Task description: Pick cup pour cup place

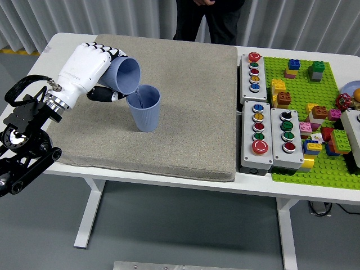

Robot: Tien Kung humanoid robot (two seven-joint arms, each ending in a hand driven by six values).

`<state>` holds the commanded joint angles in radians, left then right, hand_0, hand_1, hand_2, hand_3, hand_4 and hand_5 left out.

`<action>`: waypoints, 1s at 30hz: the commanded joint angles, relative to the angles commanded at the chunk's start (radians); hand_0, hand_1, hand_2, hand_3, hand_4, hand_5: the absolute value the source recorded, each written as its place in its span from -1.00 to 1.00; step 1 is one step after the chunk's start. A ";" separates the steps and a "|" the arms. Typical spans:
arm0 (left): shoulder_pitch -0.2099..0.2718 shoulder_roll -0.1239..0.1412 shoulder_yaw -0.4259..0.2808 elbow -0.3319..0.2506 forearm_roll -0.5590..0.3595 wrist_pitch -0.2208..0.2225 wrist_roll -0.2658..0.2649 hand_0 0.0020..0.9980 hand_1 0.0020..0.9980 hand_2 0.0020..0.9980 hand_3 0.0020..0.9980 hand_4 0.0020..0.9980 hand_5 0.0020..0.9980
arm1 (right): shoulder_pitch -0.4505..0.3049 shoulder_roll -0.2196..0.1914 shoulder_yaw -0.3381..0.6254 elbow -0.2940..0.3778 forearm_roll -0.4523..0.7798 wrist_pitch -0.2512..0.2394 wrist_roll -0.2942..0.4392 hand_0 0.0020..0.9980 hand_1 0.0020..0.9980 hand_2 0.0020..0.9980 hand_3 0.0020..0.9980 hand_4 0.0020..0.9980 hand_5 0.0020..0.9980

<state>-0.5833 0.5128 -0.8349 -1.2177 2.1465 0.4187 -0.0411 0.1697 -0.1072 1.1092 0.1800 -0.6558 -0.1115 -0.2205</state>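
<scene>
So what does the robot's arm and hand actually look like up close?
Only the left arm shows. It is a black frame of open, jointed links with round pivots, and a thin black cable loops above it. A ribbed silver wrist ring joins it to the left hand, which has a smooth white shell, faint grey lettering on the back and five fingers, white on their backs and black underneath, except for the mostly black thumb.
</scene>
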 joint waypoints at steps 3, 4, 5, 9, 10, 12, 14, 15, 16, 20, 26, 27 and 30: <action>-0.003 0.001 0.003 -0.001 0.001 0.001 0.000 0.00 -0.06 -0.01 0.03 0.62 -0.62 | 0.000 0.000 0.000 0.000 -0.001 0.000 0.000 0.45 0.38 0.48 0.41 -0.36 -0.43; -0.004 0.001 0.004 -0.001 0.002 0.001 0.000 0.00 -0.06 -0.01 0.03 0.62 -0.62 | 0.000 0.000 0.000 0.000 0.000 0.000 0.000 0.45 0.38 0.48 0.41 -0.36 -0.43; -0.005 0.002 0.006 -0.001 0.004 0.001 0.001 0.00 -0.05 -0.01 0.03 0.62 -0.61 | 0.000 0.000 0.000 0.000 0.001 0.000 0.000 0.45 0.38 0.48 0.41 -0.36 -0.42; -0.009 0.005 0.016 -0.001 0.009 0.004 0.004 0.00 -0.05 -0.01 0.03 0.62 -0.61 | 0.001 0.000 -0.001 0.000 0.002 0.000 0.000 0.45 0.38 0.48 0.41 -0.36 -0.42; -0.012 0.006 0.020 0.000 0.012 0.006 0.006 0.00 -0.05 -0.01 0.03 0.62 -0.61 | 0.002 0.000 0.000 0.000 0.002 -0.001 0.001 0.45 0.38 0.48 0.41 -0.36 -0.42; -0.017 0.007 0.027 0.002 0.012 0.007 0.007 0.00 -0.05 -0.01 0.03 0.62 -0.61 | 0.003 0.000 0.000 0.000 0.003 -0.001 0.001 0.45 0.38 0.48 0.41 -0.36 -0.42; -0.019 0.009 0.031 0.002 0.014 0.007 0.008 0.00 -0.05 -0.01 0.03 0.62 -0.61 | 0.004 0.000 -0.001 0.000 0.005 -0.001 0.001 0.45 0.38 0.48 0.41 -0.36 -0.42; -0.019 0.009 0.032 0.002 0.015 0.007 0.008 0.00 -0.05 -0.01 0.03 0.62 -0.61 | 0.004 0.000 -0.001 0.000 0.006 -0.001 0.002 0.45 0.38 0.48 0.41 -0.36 -0.42; -0.019 0.009 0.033 0.001 0.015 0.008 0.008 0.00 -0.05 -0.01 0.03 0.62 -0.61 | 0.005 0.000 -0.002 0.000 0.007 -0.001 0.002 0.45 0.38 0.48 0.41 -0.36 -0.42; -0.023 0.011 0.036 -0.002 0.018 0.009 0.009 0.00 -0.05 0.00 0.03 0.62 -0.62 | 0.005 0.000 -0.003 0.000 0.009 -0.001 0.002 0.45 0.38 0.48 0.41 -0.36 -0.42; -0.030 0.013 0.045 -0.008 0.023 0.007 0.014 0.00 -0.05 0.00 0.03 0.62 -0.62 | 0.005 0.000 -0.003 0.000 0.008 -0.001 0.002 0.45 0.38 0.48 0.41 -0.36 -0.43; -0.031 0.013 0.046 -0.010 0.025 0.008 0.015 0.00 -0.05 0.00 0.03 0.62 -0.62 | 0.005 0.000 -0.003 0.000 0.010 -0.001 0.002 0.45 0.38 0.48 0.41 -0.36 -0.43; -0.033 0.014 0.051 -0.012 0.028 0.010 0.016 0.00 -0.05 0.00 0.03 0.61 -0.62 | 0.005 0.000 -0.003 0.000 0.010 -0.002 0.002 0.45 0.38 0.48 0.41 -0.36 -0.42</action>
<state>-0.6166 0.5264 -0.7835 -1.2301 2.1743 0.4289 -0.0249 0.1746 -0.1073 1.1063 0.1800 -0.6457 -0.1134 -0.2181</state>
